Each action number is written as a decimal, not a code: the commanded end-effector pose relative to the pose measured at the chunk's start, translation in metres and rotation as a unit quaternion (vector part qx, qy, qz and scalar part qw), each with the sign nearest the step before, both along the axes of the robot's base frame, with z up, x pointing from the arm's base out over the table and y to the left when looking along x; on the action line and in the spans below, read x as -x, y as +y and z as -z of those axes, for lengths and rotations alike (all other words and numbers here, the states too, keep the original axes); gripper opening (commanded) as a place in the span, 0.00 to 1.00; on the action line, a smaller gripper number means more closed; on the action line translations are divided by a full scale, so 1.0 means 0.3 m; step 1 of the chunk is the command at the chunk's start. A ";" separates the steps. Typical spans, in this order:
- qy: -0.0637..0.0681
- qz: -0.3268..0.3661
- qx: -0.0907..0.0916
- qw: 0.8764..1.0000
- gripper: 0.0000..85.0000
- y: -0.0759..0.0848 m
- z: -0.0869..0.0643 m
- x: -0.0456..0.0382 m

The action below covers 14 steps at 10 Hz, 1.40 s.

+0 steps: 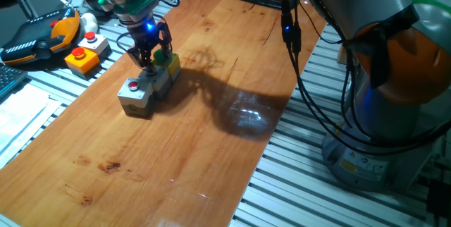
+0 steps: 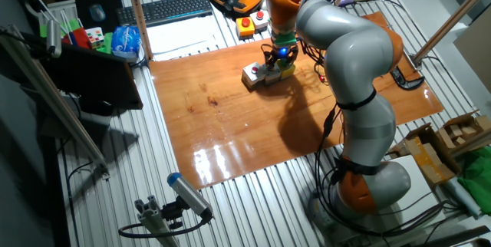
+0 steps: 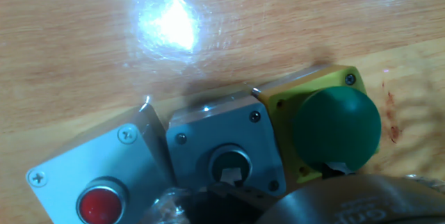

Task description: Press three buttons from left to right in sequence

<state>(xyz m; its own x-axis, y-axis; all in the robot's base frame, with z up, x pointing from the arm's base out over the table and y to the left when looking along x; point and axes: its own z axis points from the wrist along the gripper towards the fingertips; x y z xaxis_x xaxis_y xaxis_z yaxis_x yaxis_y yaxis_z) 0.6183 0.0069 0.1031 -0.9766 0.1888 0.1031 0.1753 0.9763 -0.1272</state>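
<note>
The three buttons (image 1: 149,84) sit as one joined row of small boxes on the wooden table (image 1: 211,135), toward its far-left part in one fixed view: grey box with red button (image 3: 101,203), grey middle box (image 3: 226,151) with a small dark-looking button (image 3: 230,165) (colour hard to read in the hand view), yellow box with big green button (image 3: 336,131). The gripper (image 1: 147,59) hangs directly over the middle/yellow end of the row, tips very near or on the box tops; contact can't be confirmed. Jaw state: part open, and nothing is visibly held. Handling judgement: the boxes look like rigid plastic or metal housings, hard, not fragile, fairly light, and seemingly not fixed down, so an off-centre or slanted push could slide or tip the row on the glossy wood. No grasp needed: press straight down on each cap centre. The red and middle caps are small and sit low in their collars, so they need accurate centring; the green cap is wide, domed, smooth and forgiving, but a fingertip could slip off its edge. Off the board to the left sit a separate orange box (image 1: 82,59) and a lone grey box (image 1: 94,43), both with red buttons, not part of the row.
</note>
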 end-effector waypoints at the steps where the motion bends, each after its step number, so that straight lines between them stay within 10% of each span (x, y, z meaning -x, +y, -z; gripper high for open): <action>1: -0.001 0.000 0.000 1.000 0.72 0.000 0.003 0.000; 14: -0.005 -0.001 0.000 1.000 0.73 0.007 0.010 -0.015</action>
